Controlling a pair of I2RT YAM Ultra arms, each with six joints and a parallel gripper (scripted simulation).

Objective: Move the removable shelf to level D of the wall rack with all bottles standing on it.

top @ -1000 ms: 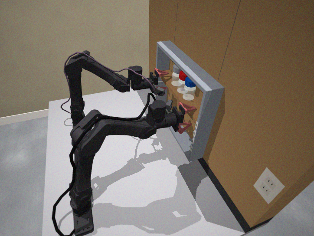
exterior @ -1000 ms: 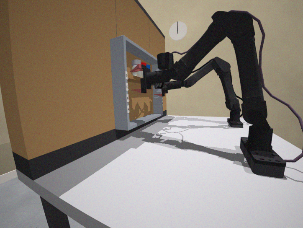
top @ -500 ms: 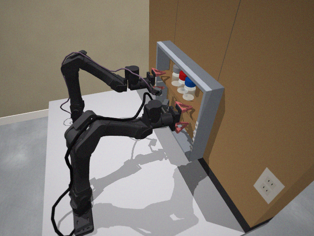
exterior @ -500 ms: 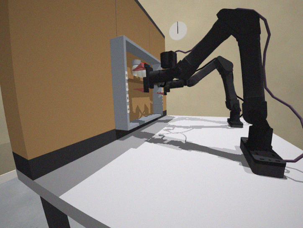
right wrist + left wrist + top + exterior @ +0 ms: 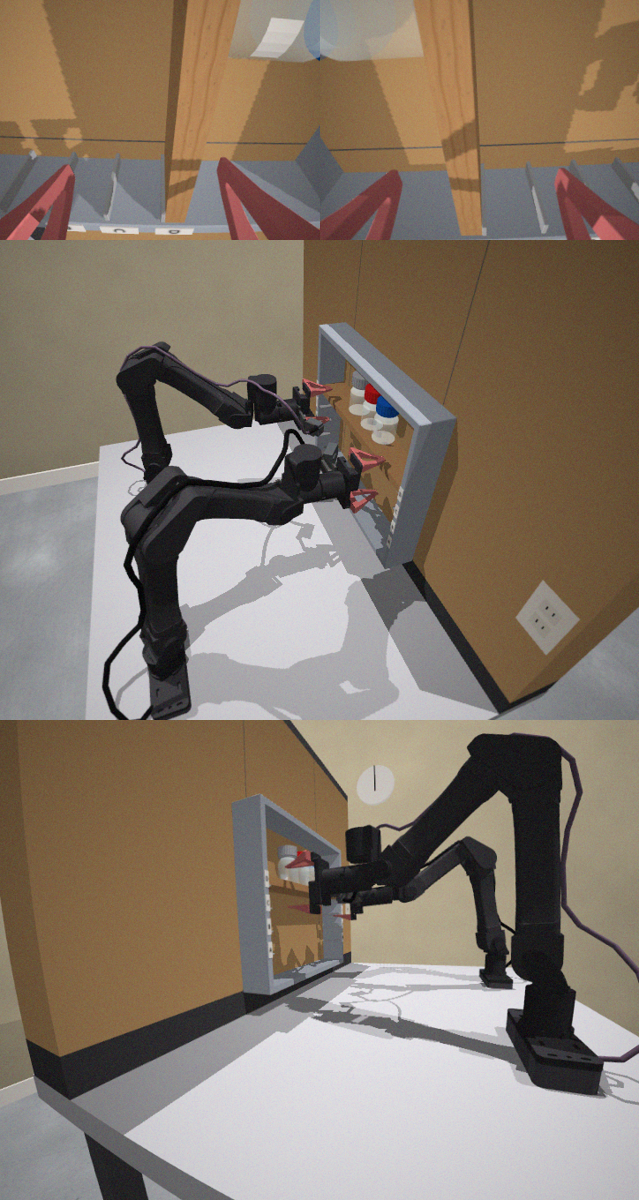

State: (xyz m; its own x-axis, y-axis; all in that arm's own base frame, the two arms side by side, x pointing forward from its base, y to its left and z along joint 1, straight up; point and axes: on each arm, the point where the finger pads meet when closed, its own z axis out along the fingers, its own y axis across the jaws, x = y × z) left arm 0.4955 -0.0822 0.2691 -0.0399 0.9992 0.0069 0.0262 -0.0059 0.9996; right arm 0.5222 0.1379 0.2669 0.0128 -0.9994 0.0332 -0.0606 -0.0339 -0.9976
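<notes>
Right now both pincers stand wide apart with nothing clamped between their fingers. The left pincer [image 5: 329, 404] [image 5: 288, 888] [image 5: 477, 176] and the right pincer [image 5: 380, 476] [image 5: 338, 906] [image 5: 146, 167] point at the front of the grey wall rack [image 5: 433, 456] [image 5: 252, 900] [image 5: 417, 198] [image 5: 137, 176], side by side, both arms reaching over the white desk [image 5: 289, 611] [image 5: 335, 1106]. In each wrist view the wooden shelf [image 5: 361, 428] [image 5: 289, 888] [image 5: 448, 88] [image 5: 199, 88] shows between the spread fingertips, its front edge facing the camera. The shelf lies level inside the rack, one end just above the ledge by the D label [image 5: 174, 231] — whether it is pushed fully in, I cannot tell. Three clear bottles stand upright on it in a row: a grey-capped bottle [image 5: 358, 394] [image 5: 286, 864] toward the left arm, a red-capped bottle [image 5: 370, 402] in the middle, and a blue-capped bottle [image 5: 386, 420] [image 5: 274, 35] toward the right arm. Below the shelf, more ledges jut from the rack's grey side walls — one sits beside the C label [image 5: 119, 230].
</notes>
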